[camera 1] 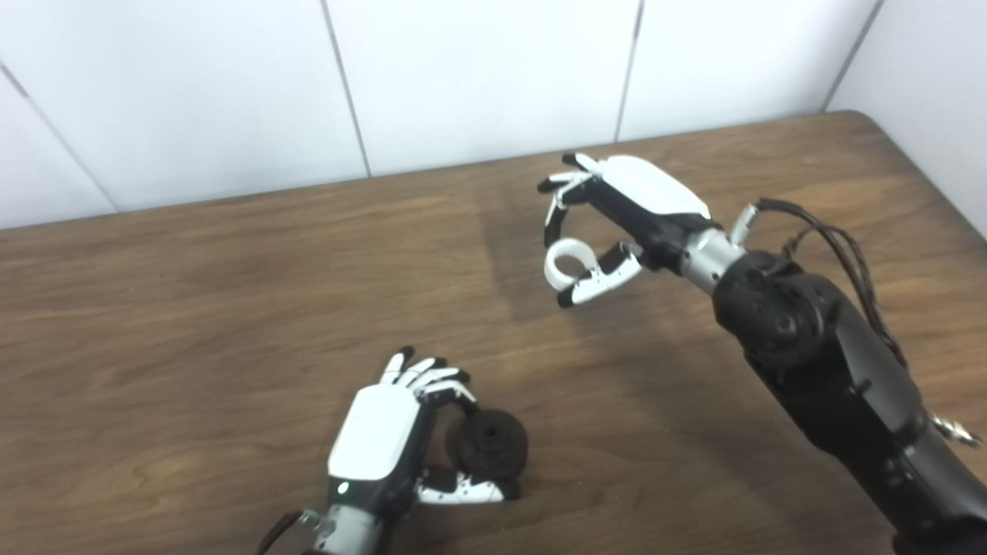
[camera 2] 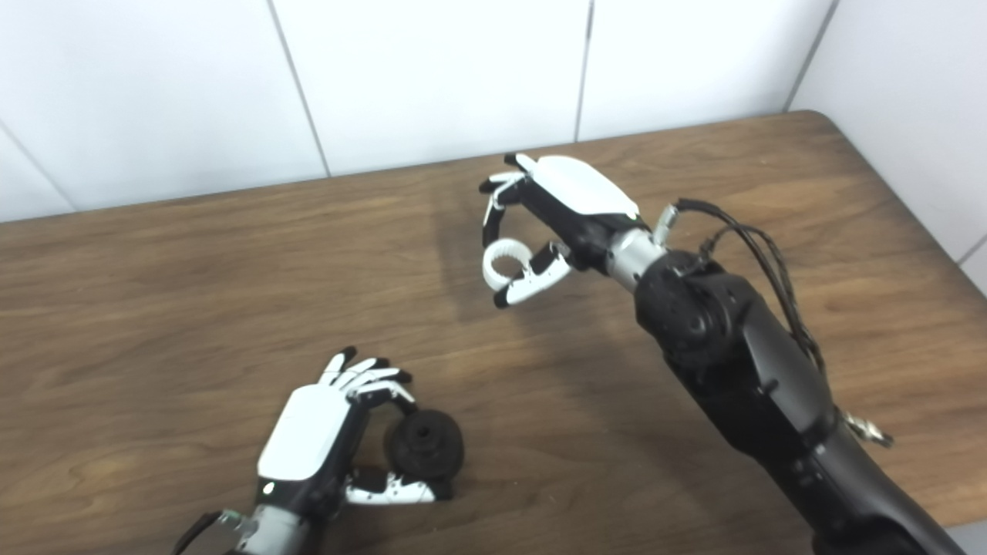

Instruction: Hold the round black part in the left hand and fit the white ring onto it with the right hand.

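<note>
The round black part (camera 1: 490, 442) is low in the middle, just above the wooden table (camera 1: 193, 293). My left hand (camera 1: 393, 439) is shut on it, fingers on its top and thumb below it. The white ring (camera 1: 563, 262) is pinched between the fingers and thumb of my right hand (camera 1: 617, 212), held above the table at the upper middle. The ring is well apart from the black part, up and to the right of it. Both show the same way in the right eye view: the part (camera 2: 426, 444) and the ring (camera 2: 501, 262).
The table ends at a white panelled wall (camera 1: 463, 77) at the back and at its rounded right corner (camera 1: 864, 119). My right forearm (camera 1: 833, 370) crosses the right side with loose black cables (camera 1: 840, 247) above it.
</note>
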Robot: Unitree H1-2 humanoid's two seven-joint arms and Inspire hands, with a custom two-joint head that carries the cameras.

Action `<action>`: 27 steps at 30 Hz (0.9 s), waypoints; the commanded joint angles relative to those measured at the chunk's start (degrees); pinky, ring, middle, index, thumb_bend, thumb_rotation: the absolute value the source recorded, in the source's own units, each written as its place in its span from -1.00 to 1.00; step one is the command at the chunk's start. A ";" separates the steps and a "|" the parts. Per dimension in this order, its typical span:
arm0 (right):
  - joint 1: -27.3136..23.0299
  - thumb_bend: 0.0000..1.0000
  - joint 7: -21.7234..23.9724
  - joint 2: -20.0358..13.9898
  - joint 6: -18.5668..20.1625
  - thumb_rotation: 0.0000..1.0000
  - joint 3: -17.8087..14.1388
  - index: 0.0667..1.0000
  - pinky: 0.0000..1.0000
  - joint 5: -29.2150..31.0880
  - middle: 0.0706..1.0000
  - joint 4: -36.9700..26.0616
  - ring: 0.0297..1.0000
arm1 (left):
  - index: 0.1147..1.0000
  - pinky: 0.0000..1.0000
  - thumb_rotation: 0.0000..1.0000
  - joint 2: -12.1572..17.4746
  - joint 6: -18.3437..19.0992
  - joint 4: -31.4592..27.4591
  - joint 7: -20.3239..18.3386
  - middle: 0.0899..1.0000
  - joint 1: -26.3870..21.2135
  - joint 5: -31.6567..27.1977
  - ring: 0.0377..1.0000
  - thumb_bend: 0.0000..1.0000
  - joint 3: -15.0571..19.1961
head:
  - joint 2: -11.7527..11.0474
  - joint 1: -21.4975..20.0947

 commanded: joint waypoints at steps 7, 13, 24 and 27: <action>0.20 0.05 2.84 0.83 -3.08 -0.74 0.89 -0.11 1.00 -0.68 0.67 -8.22 0.97 | -0.16 1.00 -0.90 -1.27 1.89 0.93 -1.26 0.49 0.27 1.64 0.74 0.04 -2.20 | 0.32 2.76; 1.16 0.05 6.56 2.00 -2.25 -0.73 2.17 -0.11 1.00 -0.40 0.66 -12.54 0.97 | -0.16 1.00 -0.91 -1.49 2.06 1.11 -0.82 0.49 -0.04 1.96 0.75 0.04 -2.71 | 0.69 3.43; 2.12 0.05 14.74 4.80 0.52 -0.74 3.51 -0.11 1.00 -1.91 0.66 -19.72 1.00 | -0.16 1.00 -0.91 -1.78 2.73 0.99 -1.20 0.51 -0.53 1.43 0.76 0.04 -2.87 | 1.41 3.70; 2.78 0.05 15.49 4.93 -0.21 -0.74 3.34 -0.11 1.00 -1.91 0.67 -19.51 1.00 | -0.16 1.00 -0.91 -1.82 2.98 0.83 -1.33 0.51 -0.56 1.36 0.76 0.04 -2.82 | 1.56 3.71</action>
